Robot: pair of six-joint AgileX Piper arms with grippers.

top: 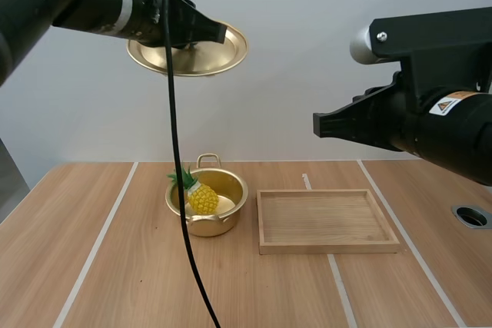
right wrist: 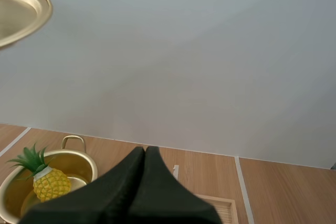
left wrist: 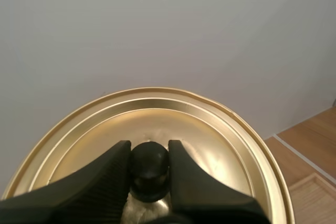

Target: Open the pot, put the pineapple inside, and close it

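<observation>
"What has the left gripper (left wrist: 149,157) got, up on that side?"

"The lid (top: 224,54). Its two black fingers (left wrist: 97,179) are drawn in narrow and pinch the round black knob (left wrist: 149,169) between their ribbed faces, one finger on each side. The lid is gold-coloured, shiny, with raised rings round its rim, and it hangs high in the air, well apart from the pot (top: 209,225)."

"And the pot?"

"It stands open on the wooden table (top: 115,266), left of the middle. It's a small golden pot, and I can see a loop handle at its far edge."

"Where is the pineapple (top: 203,198)?"

"Inside the pot. It's a little one with a yellow, knobbly body and a green spiky crown. It lies tilted, the crown leaning up over the left side of the rim."

"What's next along?"

"A wooden tray (top: 327,248), shallow and rectangular. It sits just beside the pot on its right, with a small gap between them."

"And the right gripper (right wrist: 145,155)?"

"It hovers above the table at the right, pointing left toward the pot. Its fingers are pressed together into one dark wedge, with nothing between them."
</observation>
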